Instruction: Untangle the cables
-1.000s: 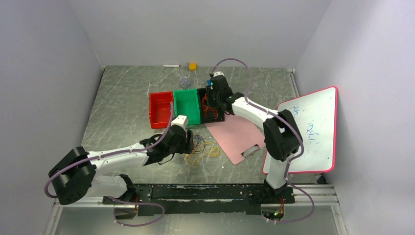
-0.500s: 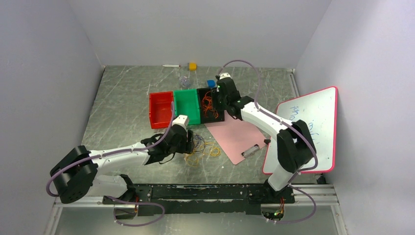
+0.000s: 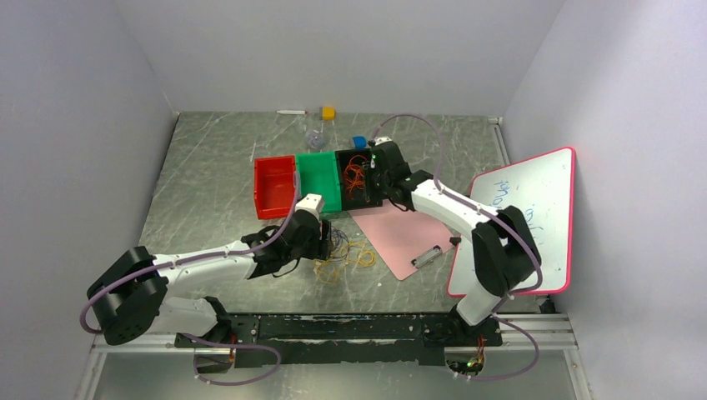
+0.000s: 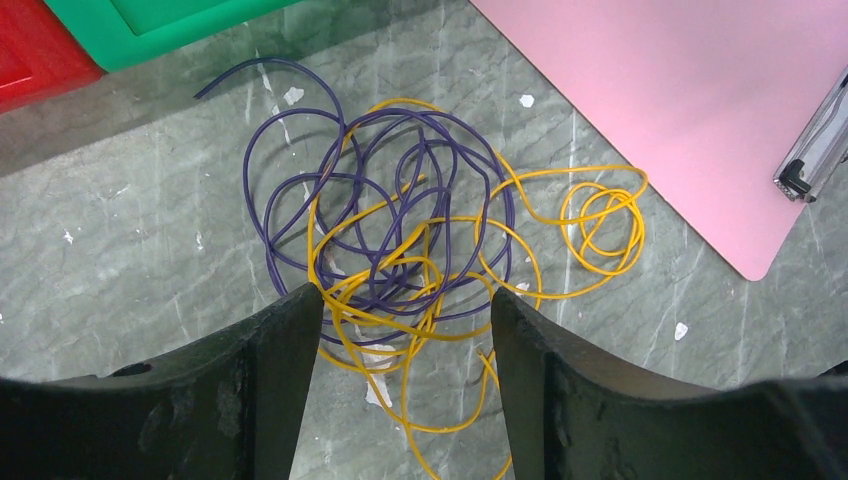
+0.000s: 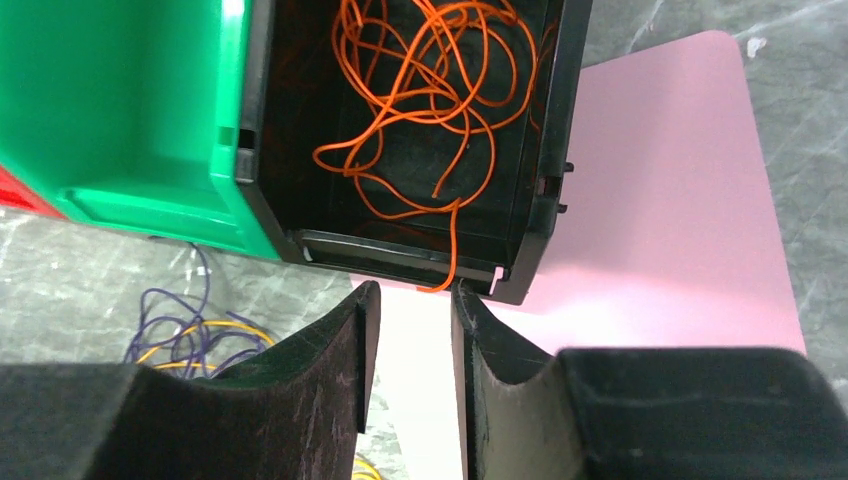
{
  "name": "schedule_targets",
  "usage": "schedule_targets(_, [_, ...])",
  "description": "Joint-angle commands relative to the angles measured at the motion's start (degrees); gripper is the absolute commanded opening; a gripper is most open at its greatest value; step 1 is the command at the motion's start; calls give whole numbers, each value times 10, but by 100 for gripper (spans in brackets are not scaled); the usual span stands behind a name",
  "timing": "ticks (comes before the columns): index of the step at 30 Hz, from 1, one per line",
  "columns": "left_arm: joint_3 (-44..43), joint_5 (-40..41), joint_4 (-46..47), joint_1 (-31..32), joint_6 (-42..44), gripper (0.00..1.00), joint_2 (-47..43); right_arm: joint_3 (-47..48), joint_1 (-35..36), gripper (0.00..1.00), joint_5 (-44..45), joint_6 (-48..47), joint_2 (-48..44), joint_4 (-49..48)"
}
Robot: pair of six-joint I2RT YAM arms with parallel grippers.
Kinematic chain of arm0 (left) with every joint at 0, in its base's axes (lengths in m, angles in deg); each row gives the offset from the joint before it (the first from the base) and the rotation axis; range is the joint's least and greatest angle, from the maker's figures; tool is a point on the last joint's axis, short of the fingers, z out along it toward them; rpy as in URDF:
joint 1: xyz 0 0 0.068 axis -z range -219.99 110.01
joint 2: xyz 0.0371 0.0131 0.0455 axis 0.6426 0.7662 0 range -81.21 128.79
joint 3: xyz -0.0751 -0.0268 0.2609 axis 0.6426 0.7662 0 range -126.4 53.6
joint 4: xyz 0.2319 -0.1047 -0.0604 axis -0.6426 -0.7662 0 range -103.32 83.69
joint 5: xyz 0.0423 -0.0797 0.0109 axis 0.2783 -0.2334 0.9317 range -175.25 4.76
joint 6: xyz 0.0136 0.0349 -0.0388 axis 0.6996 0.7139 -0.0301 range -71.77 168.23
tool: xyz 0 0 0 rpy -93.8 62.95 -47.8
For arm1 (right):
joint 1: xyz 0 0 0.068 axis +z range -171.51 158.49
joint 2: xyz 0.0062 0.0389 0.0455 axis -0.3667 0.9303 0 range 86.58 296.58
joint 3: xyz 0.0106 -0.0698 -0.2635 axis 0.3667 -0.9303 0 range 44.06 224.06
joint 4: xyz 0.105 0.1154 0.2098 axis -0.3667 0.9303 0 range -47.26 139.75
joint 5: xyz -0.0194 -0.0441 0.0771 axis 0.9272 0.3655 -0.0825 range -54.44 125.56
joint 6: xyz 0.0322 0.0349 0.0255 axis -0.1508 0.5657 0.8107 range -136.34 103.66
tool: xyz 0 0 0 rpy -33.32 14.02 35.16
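A tangle of purple and yellow cables (image 4: pixel 400 240) lies on the grey table (image 3: pixel 208 175), in front of the bins (image 3: pixel 342 250). My left gripper (image 4: pixel 405 300) hangs open just above its near edge, with yellow strands running on the table between the fingertips. Its place in the top view is just left of the tangle (image 3: pixel 321 239). Orange cables (image 5: pixel 430 90) lie piled in the black bin (image 5: pixel 400 255), one end drooping over the near rim. My right gripper (image 5: pixel 410 290) is open and empty just short of that rim, beside the drooping end.
A green bin (image 3: pixel 321 204) and a red bin (image 3: pixel 273 187) stand left of the black bin (image 3: pixel 339 179). A pink clipboard (image 3: pixel 400 229) lies right of the tangle, and a whiteboard (image 3: pixel 525 221) leans at the right. Small yellow (image 3: pixel 328 112) and blue (image 3: pixel 359 142) blocks sit at the back.
My right gripper has drawn back from the far end of the black bin to its near rim, and the orange cables now lie in that bin. The left arm has barely moved.
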Motion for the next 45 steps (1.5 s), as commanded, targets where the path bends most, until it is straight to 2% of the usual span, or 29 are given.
schedule_targets(1, [-10, -10, 11, 1, -1, 67, 0, 13, 2, 35, -5, -1, 33, 8])
schedule_targets(18, [4, -1, 7, 1, -7, 67, -13, 32, 3, 30, 29, 1, 85, 12])
schedule_targets(28, [8, 4, 2, 0, -8, 67, -19, 50, 3, 31, 35, -5, 104, 9])
schedule_targets(34, [5, 5, 1, 1, -10, 67, -18, 55, 4, 18, 34, -8, 107, 6])
schedule_targets(45, [-1, 1, 3, 1, -7, 66, -7, 67, 5, 4, 43, -18, 109, 4])
